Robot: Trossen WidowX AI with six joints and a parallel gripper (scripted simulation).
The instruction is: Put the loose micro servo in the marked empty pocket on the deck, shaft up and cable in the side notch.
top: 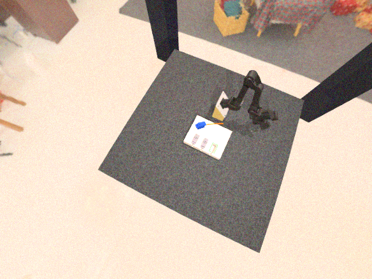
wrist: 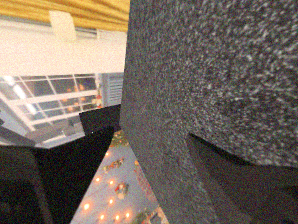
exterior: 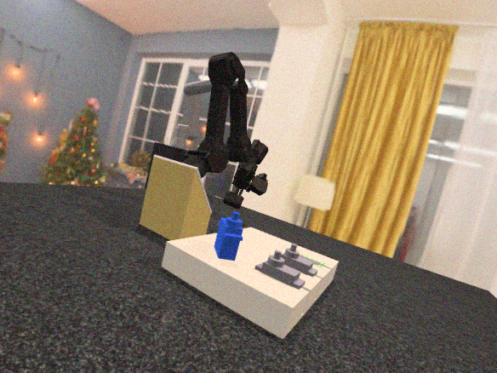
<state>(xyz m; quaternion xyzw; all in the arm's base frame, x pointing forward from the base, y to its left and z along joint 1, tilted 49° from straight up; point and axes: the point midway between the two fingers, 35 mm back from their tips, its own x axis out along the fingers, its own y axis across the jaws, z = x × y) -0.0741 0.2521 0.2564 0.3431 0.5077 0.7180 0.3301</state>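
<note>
Servo waiting on the deck, gripper open and empty

The blue servo [exterior: 228, 238] stood upright on the white deck [exterior: 238, 289], at its far left part, with the shaft up and its orange cable [top: 214, 123] stretched to the right, probably so that it could be taken from above. The gripper [exterior: 242, 187] hung behind and above the servo, apart from it, with its fingers spread wide and nothing between them. The top view showed the green-marked pocket [top: 213, 147] at the near right, beside two grey servos [top: 200, 140] already seated, and the cable. The exterior view showed the height of the gripper and the tan block [exterior: 174, 202] behind the deck. The wrist view showed only dark mat [wrist: 215, 75] and the room, no servo.
</note>
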